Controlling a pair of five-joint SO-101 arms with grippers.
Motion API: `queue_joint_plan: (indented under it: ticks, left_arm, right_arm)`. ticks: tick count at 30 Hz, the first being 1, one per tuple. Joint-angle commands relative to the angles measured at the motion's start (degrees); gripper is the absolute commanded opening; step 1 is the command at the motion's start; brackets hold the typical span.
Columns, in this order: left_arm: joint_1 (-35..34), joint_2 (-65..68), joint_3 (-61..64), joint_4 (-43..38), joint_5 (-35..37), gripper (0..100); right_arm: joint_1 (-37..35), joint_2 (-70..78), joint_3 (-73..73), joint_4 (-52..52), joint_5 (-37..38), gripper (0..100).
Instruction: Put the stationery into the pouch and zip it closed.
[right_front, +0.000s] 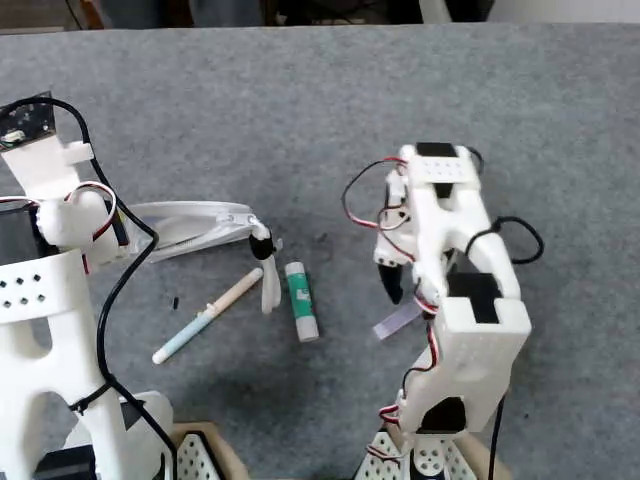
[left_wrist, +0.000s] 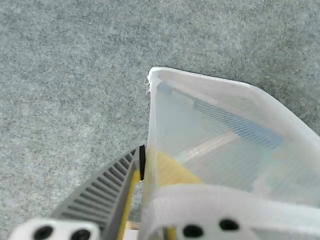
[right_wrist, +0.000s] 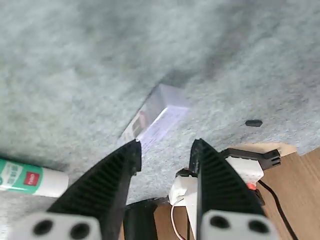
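Nearest the table's (right_front: 300, 100) front edge, the right gripper (right_wrist: 166, 146) hangs with its jaws apart over 1 small eraser (right_wrist: 157, 112). To its left, 1 pen (right_front: 205, 318) and 1 glue stick (right_front: 300, 301) lie near each other. Farther back, by the left edge, the left gripper (left_wrist: 146, 172) is clamped on the mesh pouch (left_wrist: 220, 135).

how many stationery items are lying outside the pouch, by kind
pen: 1
glue stick: 1
small lavender block: 1
total outside the pouch: 3
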Motion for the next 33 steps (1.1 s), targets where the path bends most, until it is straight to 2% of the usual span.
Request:
queue_joint_plan:
  ticks: [1, 7, 14, 24, 33]
  left_arm:
    - [-1.6, 2.2, 0.7, -0.8, -0.2, 3]
    - [-1.2, 2.2, 0.3, -0.8, -0.2, 3]
    - [-0.3, 1.9, 0.2, -0.8, -0.2, 3]
    - [-0.3, 2.0, 0.2, -0.8, -1.1, 3]
    - [-0.3, 1.8, 0.2, -0.9, -1.7, 3]
  right_arm:
    - [3.9, -2.5, -0.3, 0.9, -0.9, 17.3]
    - [3.7, -1.8, -0.2, 0.4, -1.1, 17.3]
    - [3.3, 3.7, -1.4, 0.4, -4.9, 17.3]
    - [2.2, 20.5, -14.5, 0.7, -7.7, 17.3]
    - [0.1, 19.6, -20.5, 0.7, -9.6, 17.3]
